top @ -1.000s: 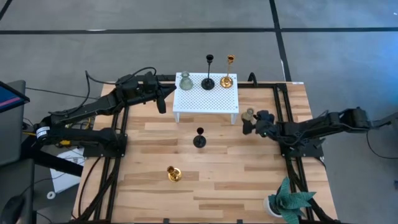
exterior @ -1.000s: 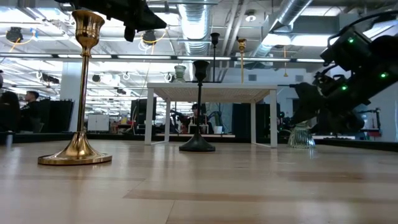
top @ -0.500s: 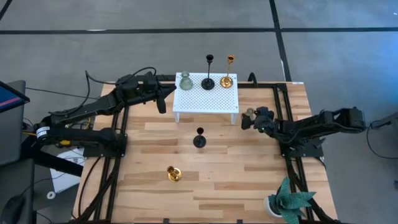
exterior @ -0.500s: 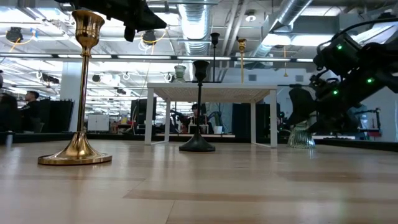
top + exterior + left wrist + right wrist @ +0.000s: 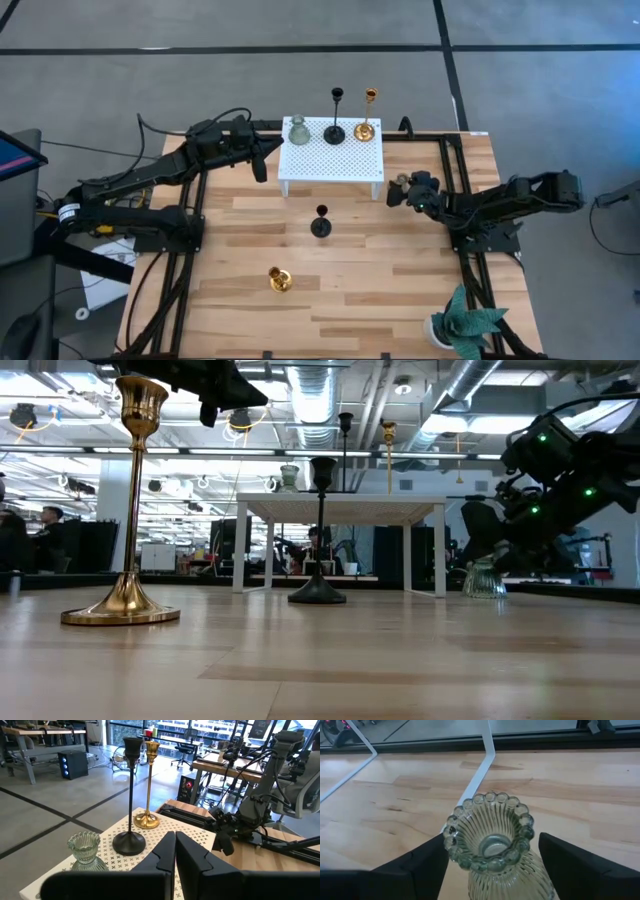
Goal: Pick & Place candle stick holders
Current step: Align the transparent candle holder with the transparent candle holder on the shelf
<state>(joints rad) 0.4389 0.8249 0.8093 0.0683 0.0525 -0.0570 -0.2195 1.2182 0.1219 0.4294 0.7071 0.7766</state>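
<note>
Right claw (image 5: 490, 865) spread wide, straddling the green holder (image 5: 492, 850) on the tabletop (image 5: 400, 280) beside the white stand (image 5: 330, 155); grasp step, next clench, then lift

I see the small white perforated stand (image 5: 331, 157) at the far middle of the wooden table (image 5: 400, 290). On it, left to right, stand a pale green glass bulbous holder (image 5: 297, 130), a tall black holder (image 5: 335, 131) and a tall gold holder (image 5: 366, 128). Before the stand, on the table, is a short black holder (image 5: 321, 224), and nearer and to its left a gold holder (image 5: 279, 280). My right gripper (image 5: 404, 189) sits just right of the stand, its fingers either side of a second green glass holder (image 5: 495, 850). My left gripper (image 5: 262, 160) hangs just left of the stand. A potted leafy plant (image 5: 463, 322) occupies the near right corner.
</note>
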